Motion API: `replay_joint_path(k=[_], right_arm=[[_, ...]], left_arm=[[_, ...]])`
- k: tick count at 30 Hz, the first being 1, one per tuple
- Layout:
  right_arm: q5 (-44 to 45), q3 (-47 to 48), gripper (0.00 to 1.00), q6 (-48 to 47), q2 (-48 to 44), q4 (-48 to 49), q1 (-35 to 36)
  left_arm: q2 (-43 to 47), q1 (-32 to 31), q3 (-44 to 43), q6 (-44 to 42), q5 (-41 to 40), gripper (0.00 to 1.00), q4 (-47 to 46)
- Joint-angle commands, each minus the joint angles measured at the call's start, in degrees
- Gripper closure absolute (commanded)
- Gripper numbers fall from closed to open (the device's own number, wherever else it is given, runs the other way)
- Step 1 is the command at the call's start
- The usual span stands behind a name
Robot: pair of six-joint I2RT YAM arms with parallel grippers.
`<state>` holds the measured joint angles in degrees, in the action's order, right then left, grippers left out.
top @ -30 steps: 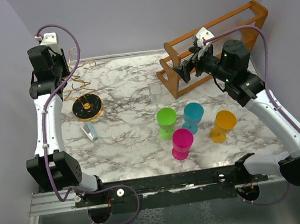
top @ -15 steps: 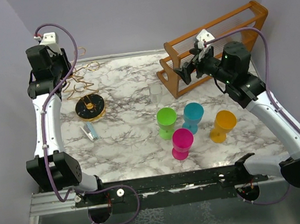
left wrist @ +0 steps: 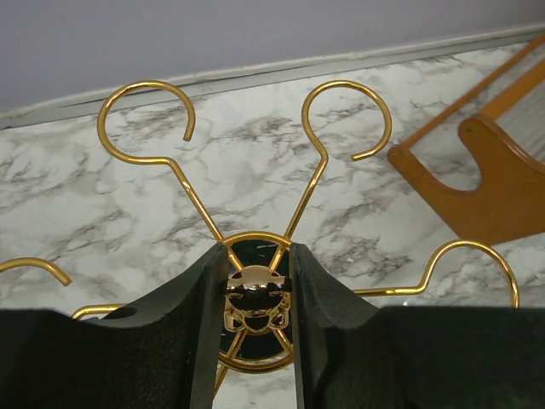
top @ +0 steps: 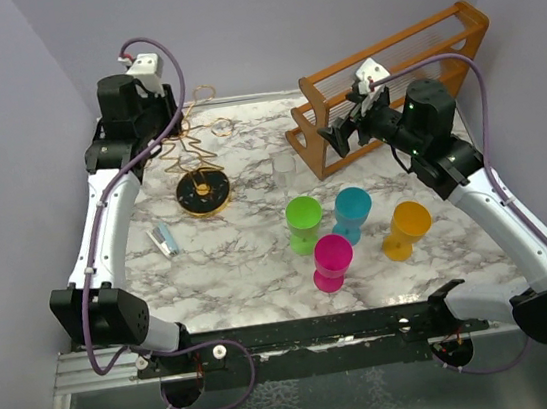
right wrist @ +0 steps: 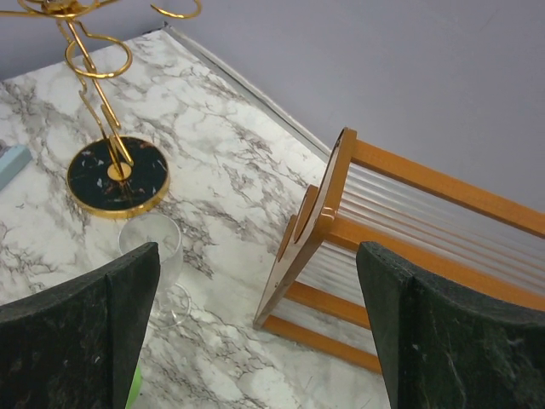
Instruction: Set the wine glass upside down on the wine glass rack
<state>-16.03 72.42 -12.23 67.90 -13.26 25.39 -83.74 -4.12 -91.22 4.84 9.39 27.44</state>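
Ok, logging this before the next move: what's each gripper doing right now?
Left gripper: closed on the central post of the wine glass rack.
Right gripper: open, holding nothing.

No legible text, labels, brands, numbers or signs on anything, any view.

The top view looks steeply down over the whole white marbled surface point(top: 260, 257). The left wrist view sits close above the small gold wire stand point(left wrist: 254, 285); the right wrist view sees it from farther off.
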Motion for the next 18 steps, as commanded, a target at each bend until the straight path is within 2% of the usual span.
replay_joint_path(k=[1,7,13,18], right_arm=[[-1.88,-0.2,0.02,-3.79,-1.43,-0.42,-0.16],[-4.17,1.03,0.02,-7.4,-1.46,-4.94,-0.16],[-6.41,3.32,0.03,-10.71,-1.05,-11.38,-0.16],[-10.73,5.12,0.09,-12.89,0.45,-16.41,-0.16]], left_arm=[[3.53,-3.92,-1.15,2.72,1.17,1.0,-5.55],[4.29,-4.81,0.33,3.95,2.99,1.0,-5.94],[4.78,-5.42,2.78,1.3,2.3,1.0,-6.57],[5.6,-5.55,5.32,-0.54,4.98,0.84,-8.77]])
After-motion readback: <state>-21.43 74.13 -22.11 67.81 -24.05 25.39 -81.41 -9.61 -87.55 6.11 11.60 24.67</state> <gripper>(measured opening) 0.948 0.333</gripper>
